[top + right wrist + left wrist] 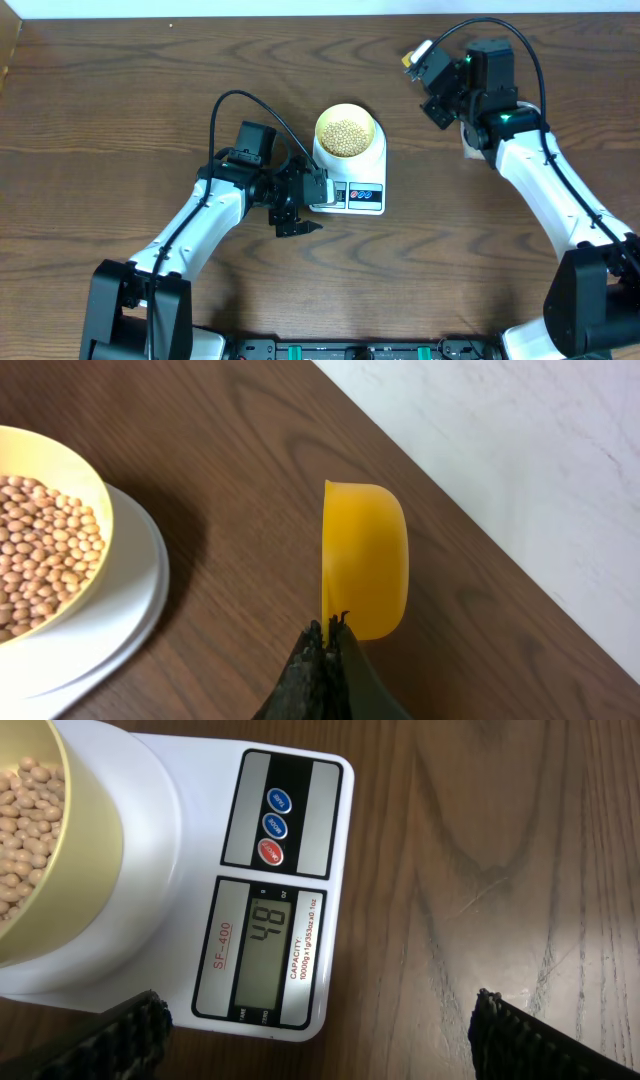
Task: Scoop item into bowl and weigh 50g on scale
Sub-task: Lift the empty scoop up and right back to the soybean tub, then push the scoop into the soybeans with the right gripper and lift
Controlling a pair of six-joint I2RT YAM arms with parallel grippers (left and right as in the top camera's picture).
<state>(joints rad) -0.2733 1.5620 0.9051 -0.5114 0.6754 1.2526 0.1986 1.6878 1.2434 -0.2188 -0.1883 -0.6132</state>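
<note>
Your left claw (320, 1020) is hanging with jaws wide apart beside the white flat digital scale (190, 830), which is showing 48 under the pale yellow round bowl (90, 850) of small tan beans (25, 830). Your right claw (328, 630) is clamping the yellow plastic scoop (365, 560) with jaws shut; by adding a full scoopful you are risking an overshoot.

Atop the scale (180, 840), the bowl (85, 850) is cropped at the left wrist view's edge; overhead, the scale's display (334, 195) is unreadably small; the scoop (365, 560) hides its handle behind the right gripper (328, 638).
</note>
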